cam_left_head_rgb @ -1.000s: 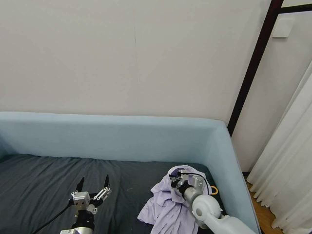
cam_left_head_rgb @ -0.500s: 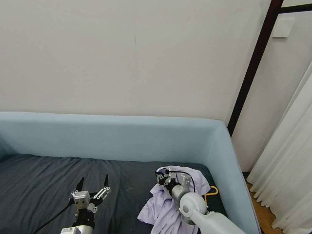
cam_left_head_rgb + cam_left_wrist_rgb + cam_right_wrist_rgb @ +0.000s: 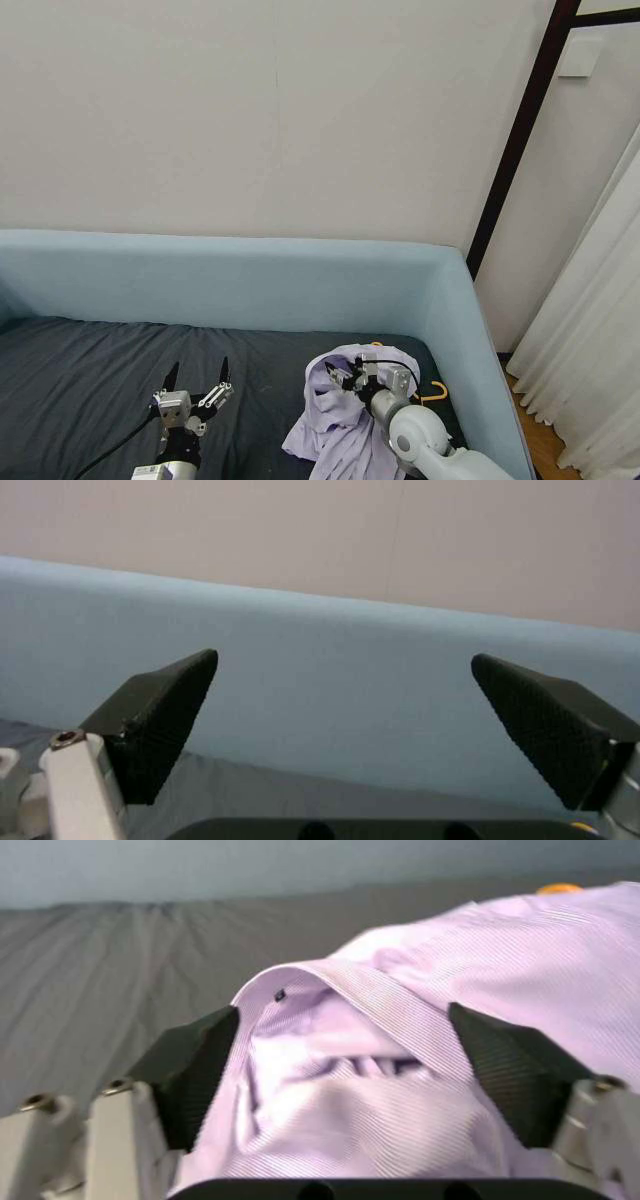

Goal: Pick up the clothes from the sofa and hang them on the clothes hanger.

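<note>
A lavender striped shirt (image 3: 335,425) lies crumpled on the dark grey sofa seat (image 3: 90,370), near the right armrest. My right gripper (image 3: 347,378) is at the top of the heap. In the right wrist view its fingers (image 3: 195,1065) stand wide apart, open, with the shirt collar (image 3: 330,986) and bunched cloth between them. An orange hanger (image 3: 437,393) pokes out beside the shirt, toward the armrest, and its orange tip (image 3: 558,889) shows past the cloth. My left gripper (image 3: 195,396) hovers open over bare seat, left of the shirt, facing the backrest (image 3: 330,660).
The light blue sofa backrest (image 3: 230,280) and right armrest (image 3: 470,340) wall in the seat. A white wall rises behind. A dark door frame (image 3: 515,140) and white curtains (image 3: 600,350) stand to the right of the sofa.
My right gripper swung left across the top of the shirt, then settled slightly back and lower at the collar; the cloth bunched up around it. My left gripper dropped a little.
</note>
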### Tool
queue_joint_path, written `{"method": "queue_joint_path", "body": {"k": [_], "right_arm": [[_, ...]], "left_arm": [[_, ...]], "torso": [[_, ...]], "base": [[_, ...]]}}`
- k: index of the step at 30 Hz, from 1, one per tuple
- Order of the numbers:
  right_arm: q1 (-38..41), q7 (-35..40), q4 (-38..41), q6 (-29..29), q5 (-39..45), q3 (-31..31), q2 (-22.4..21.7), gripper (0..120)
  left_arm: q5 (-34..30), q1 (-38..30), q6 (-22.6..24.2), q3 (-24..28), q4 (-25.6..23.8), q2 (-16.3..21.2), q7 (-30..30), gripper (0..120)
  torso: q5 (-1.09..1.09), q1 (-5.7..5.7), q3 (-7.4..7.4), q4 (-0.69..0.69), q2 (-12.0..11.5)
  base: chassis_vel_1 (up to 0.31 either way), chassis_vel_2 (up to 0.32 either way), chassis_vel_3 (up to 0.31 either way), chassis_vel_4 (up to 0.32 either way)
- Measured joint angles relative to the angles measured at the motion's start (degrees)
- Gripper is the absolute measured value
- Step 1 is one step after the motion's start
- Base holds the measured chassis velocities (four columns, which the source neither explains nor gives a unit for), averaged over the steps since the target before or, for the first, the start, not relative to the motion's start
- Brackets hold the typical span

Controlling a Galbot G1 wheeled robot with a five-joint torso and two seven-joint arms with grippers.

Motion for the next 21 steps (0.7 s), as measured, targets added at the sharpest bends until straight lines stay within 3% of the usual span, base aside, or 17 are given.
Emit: {"method": "queue_joint_path", "body": {"k": [4,10,14,21], "right_arm": [[0.0,0.2,-1.4,0.3,-0.5,0.5,0.0,99],[0.3,-4.8,-5.7,2.2,-7.0,0.8,-0.1,100],[0.5,-12.8,-11.0,6.1,-17.4,0.8,-0.1,100],[0.7,-16.2,-14.1,8.6,-27.5,-0.6,-0.3,100]], "left_arm": [[0.0,0.1,0.0,-0.3,0.0,0.1,-0.1,100],[0.0,0.3,-0.2,-0.5,0.0,0.2,-0.2,100],[0.0,0.5,-0.2,-0.5,-0.1,0.1,-0.2,100],[0.2,0.8,-0.2,-0.7,-0.5,0.0,-0.2,100]], "torso": [[0.0,0.0,0.0,0.01,0.0],[0.0,0.0,0.0,0.01,0.0],[0.0,0.0,0.0,0.0,0.0],[0.0,0.0,0.0,0.0,0.0]], "base": [[0.0,0.0,0.0,0.0],[0.0,0.0,0.0,0.0],[0.0,0.0,0.0,0.0],[0.0,0.0,0.0,0.0]]}}
